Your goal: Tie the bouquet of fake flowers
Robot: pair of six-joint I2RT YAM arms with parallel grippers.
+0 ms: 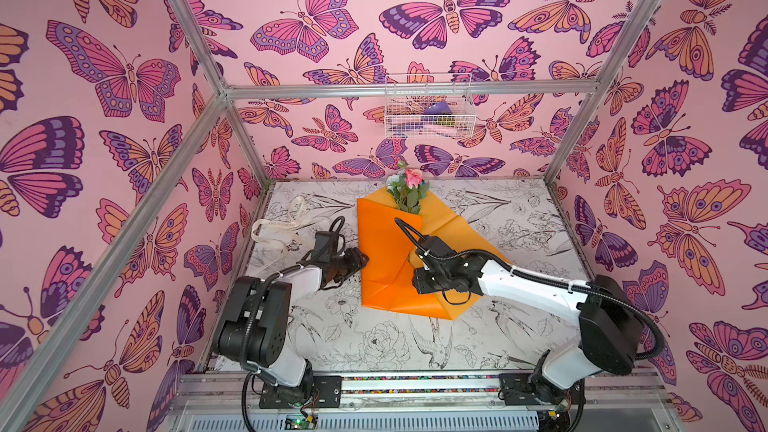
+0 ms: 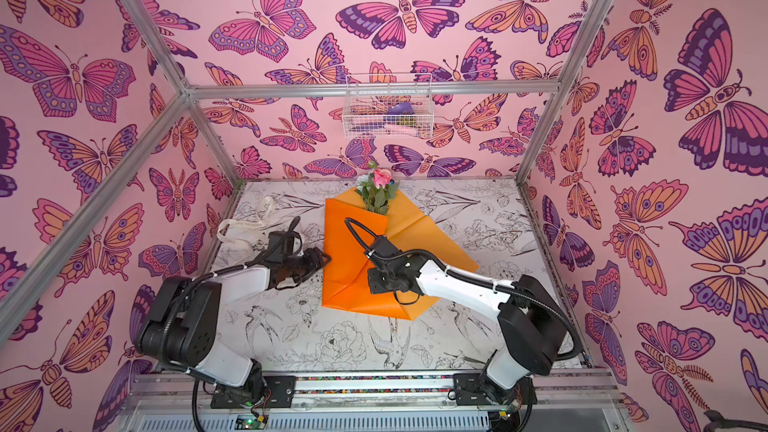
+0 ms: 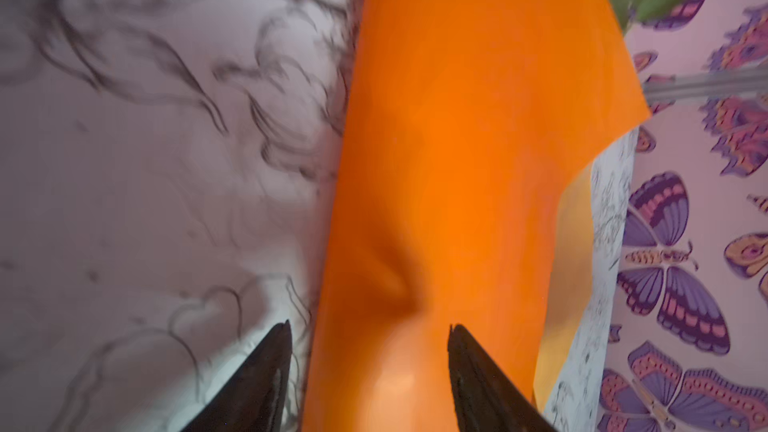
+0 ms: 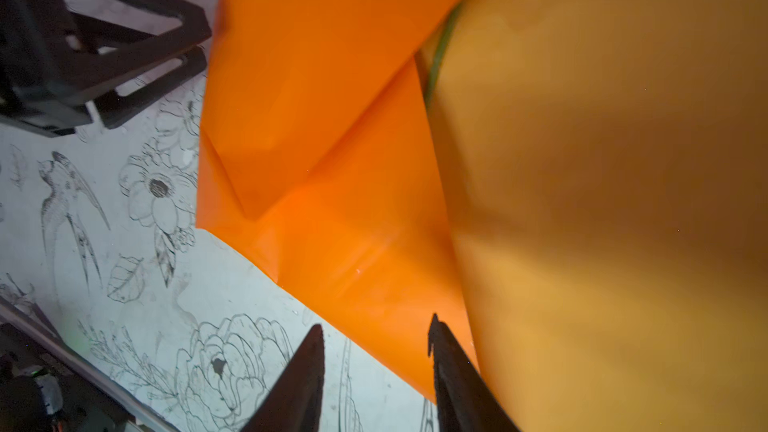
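I've got the flower-print table under both pincers. The bouquet of fake flowers lies on it between the two pincers, blooms pointing away from both, toward the back wall. Its stems are tucked into the orange paper sheet, loosely folded, with a paler flap lying flat on the right pincer's far side. A wire basket hangs on the back wall, well beyond both pincers and past the blooms. On the left pincer the jaws stand apart with nothing gripped. Its tips are right at the sheet's edge, one finger over bare table and one over orange in the left wrist view. Whether it touches the paper I can't tell. The right pincer is released too, jaws apart, well above the sheet's near corner. The paper's edge runs across the gap ahead of its tips. In both top views its tips are hidden under its own wrist. A cream ribbon lies loose on the table beside the left pincer, on the side away from the bouquet and apart from it. A green stem peeks out of the fold, further ahead of the right pincer.
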